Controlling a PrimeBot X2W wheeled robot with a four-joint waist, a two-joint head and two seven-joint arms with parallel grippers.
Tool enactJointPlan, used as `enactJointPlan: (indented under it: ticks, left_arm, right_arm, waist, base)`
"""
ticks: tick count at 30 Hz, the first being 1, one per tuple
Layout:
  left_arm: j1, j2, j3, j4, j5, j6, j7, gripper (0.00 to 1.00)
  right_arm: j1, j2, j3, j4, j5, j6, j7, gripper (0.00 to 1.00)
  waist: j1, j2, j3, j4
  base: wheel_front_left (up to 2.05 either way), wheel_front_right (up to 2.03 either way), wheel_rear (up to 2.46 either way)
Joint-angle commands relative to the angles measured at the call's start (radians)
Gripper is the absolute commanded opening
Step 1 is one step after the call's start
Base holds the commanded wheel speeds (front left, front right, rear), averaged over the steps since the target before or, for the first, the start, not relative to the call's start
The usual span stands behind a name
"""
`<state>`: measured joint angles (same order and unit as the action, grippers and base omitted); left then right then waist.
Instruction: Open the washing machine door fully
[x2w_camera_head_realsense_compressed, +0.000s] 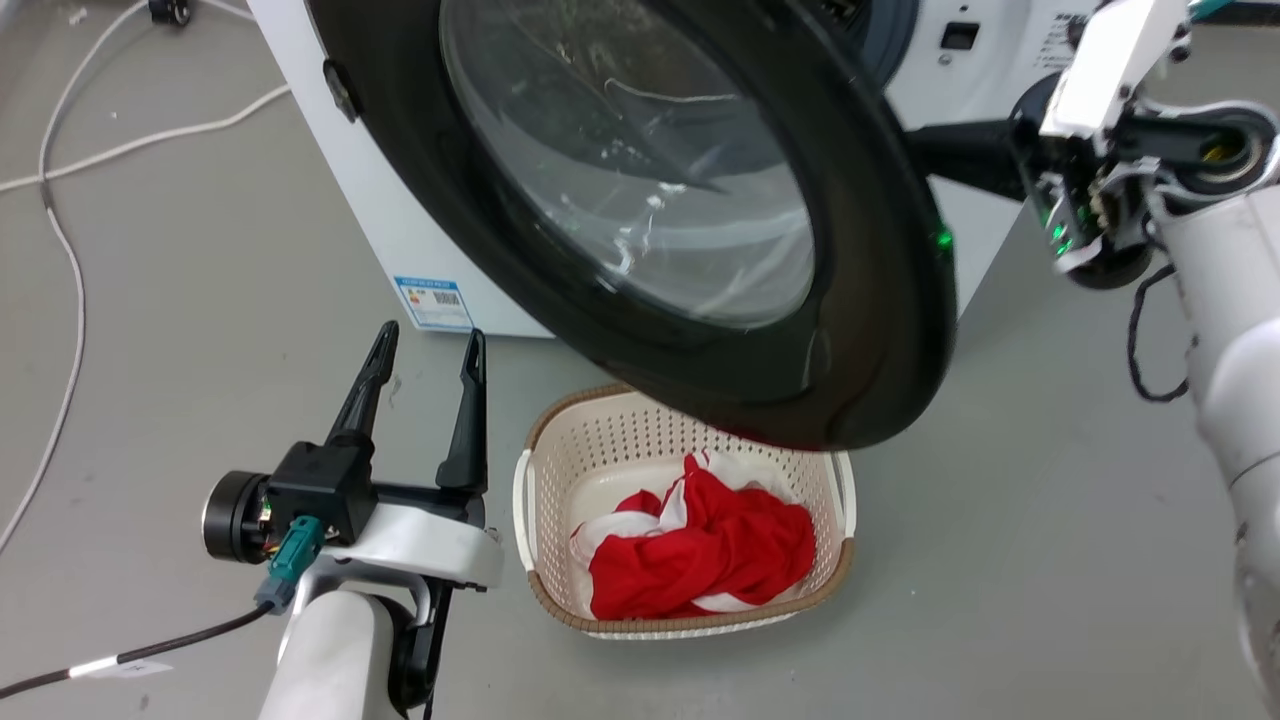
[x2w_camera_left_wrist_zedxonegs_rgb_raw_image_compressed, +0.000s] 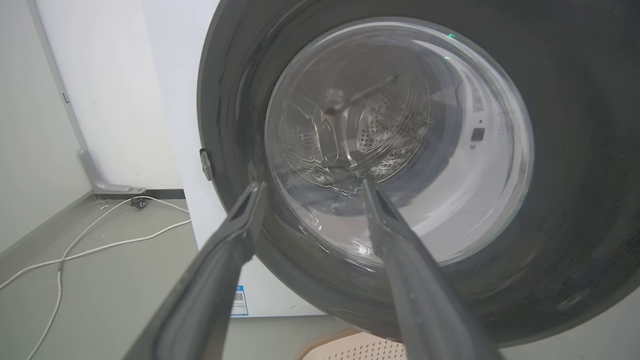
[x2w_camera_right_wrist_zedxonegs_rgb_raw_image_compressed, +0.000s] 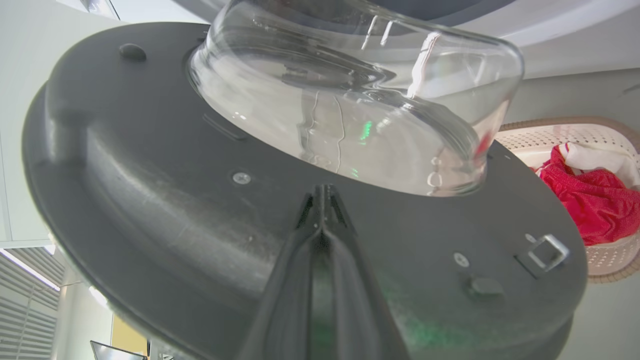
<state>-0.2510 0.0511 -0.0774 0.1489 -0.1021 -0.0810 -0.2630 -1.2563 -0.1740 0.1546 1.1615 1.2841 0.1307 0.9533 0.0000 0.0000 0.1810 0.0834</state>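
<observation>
Grey floor (x2w_camera_head_realsense_compressed: 1000, 560): basket (x2w_camera_head_realsense_compressed: 600, 440) beneath door (x2w_camera_head_realsense_compressed: 885, 300); left gripper (x2w_camera_head_realsense_compressed: 431, 335) spread, right gripper (x2w_camera_right_wrist_zedxonegs_rgb_raw_image_compressed: 324, 192) seemingly closed.

The room is bright and evenly lit from overhead, so the grey floor (x2w_camera_head_realsense_compressed: 150, 330) around the left gripper (x2w_camera_head_realsense_compressed: 432, 335) carries only faint, soft shadows. Ahead of that gripper, white glare streaks cross the bulging clear glass bowl (x2w_camera_head_realsense_compressed: 640, 170) of the large round glossy black washing machine door (x2w_camera_head_realsense_compressed: 880, 300). Its wrist picture looks hazy and washed out, its own fingers (x2w_camera_left_wrist_zedxonegs_rgb_raw_image_compressed: 210, 280) blurred. Around the soft-focused right gripper (x2w_camera_right_wrist_zedxonegs_rgb_raw_image_compressed: 325, 189), green glints tint the door, and a white strip of light (x2w_camera_right_wrist_zedxonegs_rgb_raw_image_compressed: 25, 270) flares at its lower left.
</observation>
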Motion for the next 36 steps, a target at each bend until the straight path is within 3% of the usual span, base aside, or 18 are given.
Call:
enactJointPlan:
  ticks: [1,18,26,36]
  left_arm:
    - [0.016,-0.001,0.003,0.003,0.006,-0.007,-0.002,1.00]
    - [0.080,-0.001,-0.031,0.027,0.011,-0.012,-0.002,1.00]
    - [0.090,-0.001,-0.036,0.030,0.008,-0.008,-0.002,1.00]
    - [0.089,-0.001,-0.039,0.030,0.001,-0.003,-0.002,1.00]
  right_arm:
    - [0.048,0.020,0.006,-0.028,0.012,0.000,0.022,0.00]
    - [0.383,0.120,0.061,-0.352,0.107,0.000,0.169,0.00]
    - [0.472,0.130,0.139,-0.444,0.164,0.000,0.165,0.00]
    - [0.529,0.127,0.302,-0.531,0.274,0.000,0.081,0.00]
  waist:
    - [0.0000,0.0000,-0.035,-0.013]
    - [0.0000,0.0000,-0.129,-0.029]
    - [0.0000,0.0000,-0.141,-0.032]
    - [0.0000,0.0000,-0.136,-0.036]
  base:
    - [0.00,0.00,0.00]
    - [0.00,0.00,0.00]
    - [0.00,0.00,0.00]
    - [0.00,0.00,0.00]
